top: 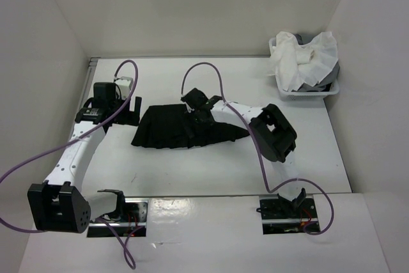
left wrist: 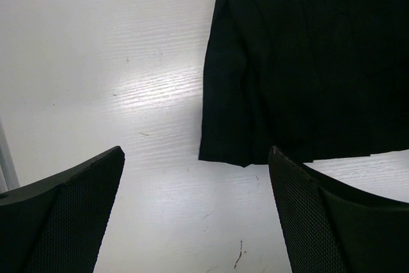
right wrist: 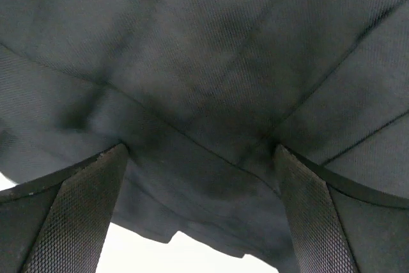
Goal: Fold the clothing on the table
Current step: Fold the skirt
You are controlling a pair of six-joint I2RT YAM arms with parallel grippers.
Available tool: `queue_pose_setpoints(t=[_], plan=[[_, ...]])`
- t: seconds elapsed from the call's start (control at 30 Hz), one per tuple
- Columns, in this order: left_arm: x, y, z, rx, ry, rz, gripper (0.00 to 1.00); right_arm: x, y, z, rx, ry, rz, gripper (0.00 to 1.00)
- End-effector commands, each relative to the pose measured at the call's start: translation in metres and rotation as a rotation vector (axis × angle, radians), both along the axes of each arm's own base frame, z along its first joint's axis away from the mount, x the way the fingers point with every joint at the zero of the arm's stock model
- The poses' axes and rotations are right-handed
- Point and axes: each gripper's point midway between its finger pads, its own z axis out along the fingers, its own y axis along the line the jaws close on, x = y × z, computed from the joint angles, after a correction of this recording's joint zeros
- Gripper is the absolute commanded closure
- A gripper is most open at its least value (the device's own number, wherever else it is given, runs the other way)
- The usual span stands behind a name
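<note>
The clothing, a black pleated skirt (top: 172,131), lies flat and spread out in the middle of the white table (top: 192,177). My left gripper (top: 131,114) stands open just off the skirt's left edge. In the left wrist view the skirt (left wrist: 300,62) fills the upper right, and its lower left corner shows between the open left gripper's (left wrist: 195,172) fingers. My right gripper (top: 197,116) sits low over the skirt's upper middle. In the right wrist view it (right wrist: 199,151) is open, with dark fabric (right wrist: 204,62) spanning the gap between its mesh pads (right wrist: 83,209).
A small white basket (top: 305,93) holding white and grey cloths (top: 300,55) stands at the table's back right corner. White walls close in the left, back and right sides. Purple cables loop from both arms over the table.
</note>
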Motion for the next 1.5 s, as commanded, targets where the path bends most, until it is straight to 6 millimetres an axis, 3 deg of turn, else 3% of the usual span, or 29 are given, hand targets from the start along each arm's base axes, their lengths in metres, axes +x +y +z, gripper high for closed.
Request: queue_pose_setpoints(t=[0.0, 0.23, 0.4, 0.63, 0.77, 0.97, 1.0, 1.03, 1.1, 1.13, 1.2, 1.23, 1.27, 1.33, 1.47], plan=[[0.006, 0.003, 0.004, -0.004, -0.027, 0.027, 0.01, 0.018, -0.002, 0.003, -0.015, -0.03, -0.086, 0.0], [0.005, 0.001, 0.007, -0.011, -0.036, 0.02, 0.01, 0.019, -0.008, -0.01, -0.054, -0.028, -0.082, 0.0], [0.005, 0.0, 0.007, -0.017, -0.036, 0.014, 0.01, 0.01, -0.014, -0.037, -0.151, 0.013, 0.039, 0.0], [0.005, -0.002, 0.007, -0.025, -0.036, 0.006, 0.01, 0.002, -0.023, -0.043, -0.214, 0.034, 0.224, 0.0], [0.004, -0.002, 0.01, -0.025, -0.045, 0.006, 0.01, 0.0, -0.017, -0.026, -0.175, 0.028, 0.237, 0.0], [0.024, -0.009, -0.024, -0.031, 0.052, -0.056, 0.01, -0.001, -0.009, 0.016, -0.097, -0.024, 0.247, 0.0], [0.03, -0.012, -0.028, -0.043, 0.06, -0.066, 0.01, -0.001, -0.009, 0.018, -0.092, -0.032, 0.247, 0.0], [0.034, -0.014, -0.044, -0.047, 0.111, -0.088, 0.01, -0.001, -0.009, 0.018, -0.092, -0.032, 0.247, 0.0], [0.053, -0.025, -0.043, -0.082, 0.09, -0.14, 0.01, -0.004, -0.012, 0.017, -0.093, -0.031, 0.247, 0.0], [0.059, -0.029, -0.058, -0.095, 0.126, -0.163, 0.01, -0.003, -0.009, 0.022, -0.073, -0.043, 0.25, 0.0], [0.076, -0.038, -0.057, -0.146, 0.116, -0.209, 0.02, -0.005, -0.011, 0.019, -0.083, -0.037, 0.259, 0.0], [0.082, -0.036, -0.075, -0.166, 0.162, -0.205, 0.04, -0.007, -0.013, 0.016, -0.088, -0.03, 0.259, 0.0], [0.086, -0.044, -0.079, -0.203, 0.174, -0.232, 0.05, -0.008, -0.012, 0.016, -0.081, -0.025, 0.263, 0.0], [0.099, -0.04, -0.092, -0.24, 0.195, -0.229, 0.09, -0.008, -0.012, 0.016, -0.081, -0.025, 0.263, 0.0], [0.108, -0.039, -0.113, -0.264, 0.223, -0.228, 0.12, -0.008, -0.01, 0.022, -0.066, -0.04, 0.275, 0.0]])
